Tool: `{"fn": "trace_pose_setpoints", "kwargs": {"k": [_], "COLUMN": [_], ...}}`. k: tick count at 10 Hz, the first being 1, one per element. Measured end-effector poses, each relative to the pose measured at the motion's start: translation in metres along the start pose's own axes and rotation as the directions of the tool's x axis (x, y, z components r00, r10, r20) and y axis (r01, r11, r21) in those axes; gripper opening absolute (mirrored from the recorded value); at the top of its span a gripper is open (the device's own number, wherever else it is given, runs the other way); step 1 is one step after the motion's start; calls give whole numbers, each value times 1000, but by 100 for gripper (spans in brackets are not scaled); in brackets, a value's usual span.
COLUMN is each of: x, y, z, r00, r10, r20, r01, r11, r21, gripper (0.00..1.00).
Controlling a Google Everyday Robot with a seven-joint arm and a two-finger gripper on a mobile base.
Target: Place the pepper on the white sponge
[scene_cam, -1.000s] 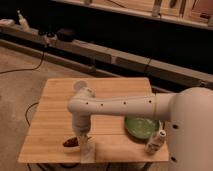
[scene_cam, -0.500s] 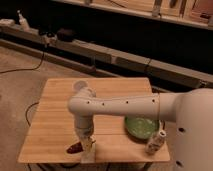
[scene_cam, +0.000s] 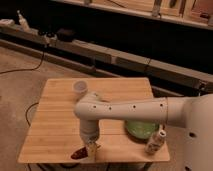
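The pepper, dark red and glossy, sits low in the frame, left of centre, right at the near edge of the wooden tabletop. It lies tilted, its tapered end pointing down and to the left. Whether it rests on the wood or hangs just above it cannot be told. Directly beside it, to the right, the gripper points down at a slant from the white arm; its fingers are clenched, and their tips meet the pepper's upper right end, so they appear to be grasping the pepper.

The white sponge is most likely the pale block at the gripper's fingers, just right of the pepper; the arm and gripper cover part of the near tabletop.

Further out, a green plate lies on the tabletop to the right, partly under the arm. A white patterned bottle stands at the plate's lower right edge, near the tabletop's right corner. A translucent cup stands upright toward the far side of the tabletop, above the arm's elbow. Behind the tabletop, a long dark shelf crosses the upper frame.
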Motion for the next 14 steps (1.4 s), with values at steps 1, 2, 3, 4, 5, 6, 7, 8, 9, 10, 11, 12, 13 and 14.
{"fn": "trace_pose_setpoints", "kwargs": {"k": [1,2,3,4,5,6,7,8,9,10,11,12,13,14], "x": [-2,-3,-4,-6,-7,-6,-5,-4,-5,-6,-7,-9,-10,-10], "y": [0,2,3,6,8,10,10,11,12,13,14,15,16,17], "z": [1,2,3,5,8,11,15,19,22,24,25,26,26,24], "r00": [1000,1000,1000,1000,1000,1000,1000,1000,999,999,999,999,999,999], "r10": [-9,-17,-19,-17,-14,-17,-21,-26,-28,-29,-30,-31,-34,-41], "r20": [4,8,11,8,-2,-7,-12,-15,-19,-21,-20,-20,-20,-18], "r01": [9,17,20,17,14,16,21,26,28,29,30,30,33,41], "r11": [1000,1000,1000,1000,1000,1000,1000,1000,1000,1000,1000,999,999,999], "r21": [-4,-9,-14,-22,-25,-22,-16,-9,-6,-7,-7,-12,-19,-32], "gripper": [30,30,30,30,30,30,30,30,30,30,30,30,30,30]}}
